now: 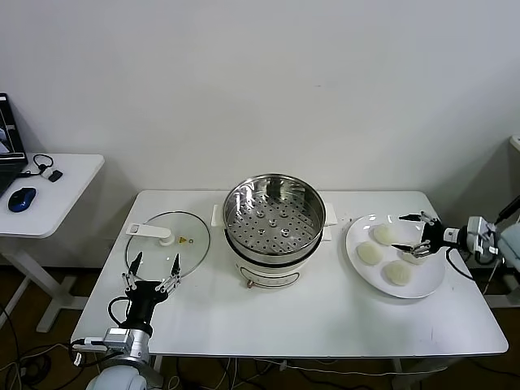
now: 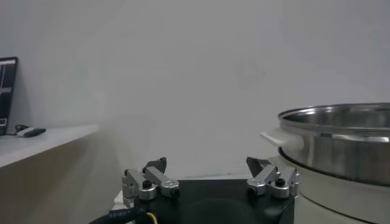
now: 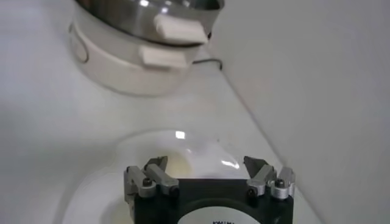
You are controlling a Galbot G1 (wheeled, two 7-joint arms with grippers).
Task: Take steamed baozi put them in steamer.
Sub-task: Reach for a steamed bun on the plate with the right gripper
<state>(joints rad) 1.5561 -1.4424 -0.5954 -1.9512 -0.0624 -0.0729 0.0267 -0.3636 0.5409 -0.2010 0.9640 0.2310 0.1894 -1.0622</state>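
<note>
The steamer (image 1: 272,219), a shiny steel pot with a perforated tray on a white base, stands mid-table with nothing in it. Several cream-white baozi lie on a white plate (image 1: 355,240) to its right, among them one (image 1: 383,235), a second (image 1: 370,254) and a third (image 1: 397,272). My right gripper (image 1: 414,233) hangs open just over the plate's far right part, above a bun (image 1: 412,257) partly hidden by its fingers. In the right wrist view the right gripper (image 3: 206,162) is open over the plate (image 3: 183,143), with the steamer (image 3: 140,36) beyond. My left gripper (image 1: 152,270) is parked open near the table's front left.
A flat glass lid (image 1: 166,242) lies on the table left of the steamer, just beyond the left gripper (image 2: 207,163). The steamer's rim (image 2: 341,137) shows in the left wrist view. A side table (image 1: 57,203) with a blue mouse (image 1: 22,198) stands farther left.
</note>
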